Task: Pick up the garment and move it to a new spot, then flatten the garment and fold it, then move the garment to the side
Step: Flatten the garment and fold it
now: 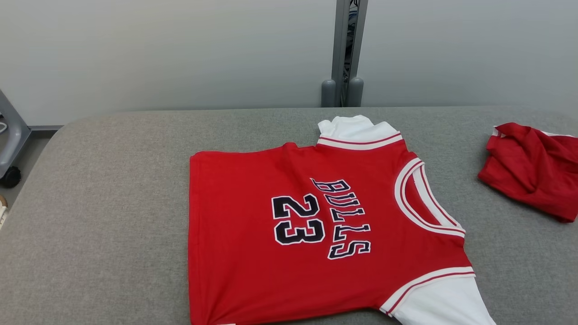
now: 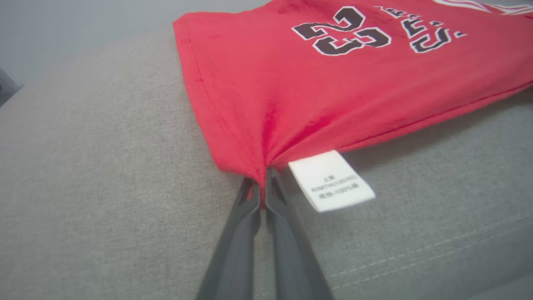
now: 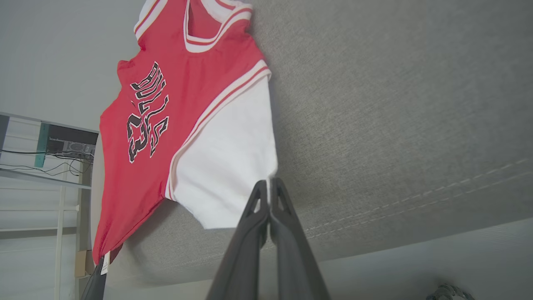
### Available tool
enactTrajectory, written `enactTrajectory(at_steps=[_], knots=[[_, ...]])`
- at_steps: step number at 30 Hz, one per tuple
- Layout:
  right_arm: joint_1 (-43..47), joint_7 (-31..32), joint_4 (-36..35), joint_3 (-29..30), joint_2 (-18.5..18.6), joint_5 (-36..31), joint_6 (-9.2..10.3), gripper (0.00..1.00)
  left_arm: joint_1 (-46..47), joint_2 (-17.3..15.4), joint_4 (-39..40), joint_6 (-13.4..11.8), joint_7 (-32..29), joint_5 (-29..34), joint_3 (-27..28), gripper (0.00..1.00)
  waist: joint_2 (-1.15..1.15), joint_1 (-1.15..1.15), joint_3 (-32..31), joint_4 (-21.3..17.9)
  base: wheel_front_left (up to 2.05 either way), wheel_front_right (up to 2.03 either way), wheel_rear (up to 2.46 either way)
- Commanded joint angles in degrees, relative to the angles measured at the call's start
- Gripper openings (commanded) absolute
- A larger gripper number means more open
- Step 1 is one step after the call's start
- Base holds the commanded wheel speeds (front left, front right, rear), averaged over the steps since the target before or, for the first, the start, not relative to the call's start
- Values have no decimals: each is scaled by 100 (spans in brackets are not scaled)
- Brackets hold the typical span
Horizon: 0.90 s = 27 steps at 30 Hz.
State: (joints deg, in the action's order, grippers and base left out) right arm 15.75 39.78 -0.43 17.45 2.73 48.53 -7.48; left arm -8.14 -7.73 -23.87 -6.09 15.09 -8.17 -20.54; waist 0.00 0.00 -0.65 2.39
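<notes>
Bench: grey fabric | Bulls 23 jersey: red, lying flat mid-bench, collar toward 3 o'clock | second red garment: crumpled at 3 o'clock, well apart | left fingers: closed on jersey hem corner, beside care label | right fingers: closed on white sleeve edge

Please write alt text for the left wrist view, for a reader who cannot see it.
The left gripper, with two dark fingers, is shut on a hem corner of a red fabric basketball jersey printed with a black 23. A white rectangular care label hangs beside the pinch, over the grey upholstered surface.
</notes>
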Motion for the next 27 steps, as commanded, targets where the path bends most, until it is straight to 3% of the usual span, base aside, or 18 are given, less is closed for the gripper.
enactTrajectory(at_steps=[1, 16, 27], knots=[[77, -38, -60, -14, 38, 53, -3, 0, -91, -43, 76, -21, 4, -23, 5, 0, 0, 0, 5, 28, 0, 0, 0], [-121, -268, -181, -23, 36, -17, -3, 0, -235, -107, 247, 64, 4, -80, -4, 0, 0, 0, -4, 222, 0, 0, 0], [-533, -475, -276, 11, 36, -42, -3, 0, 95, -209, 216, 366, 4, 79, 28, 0, 0, 0, 172, 249, 0, 0, 0]])
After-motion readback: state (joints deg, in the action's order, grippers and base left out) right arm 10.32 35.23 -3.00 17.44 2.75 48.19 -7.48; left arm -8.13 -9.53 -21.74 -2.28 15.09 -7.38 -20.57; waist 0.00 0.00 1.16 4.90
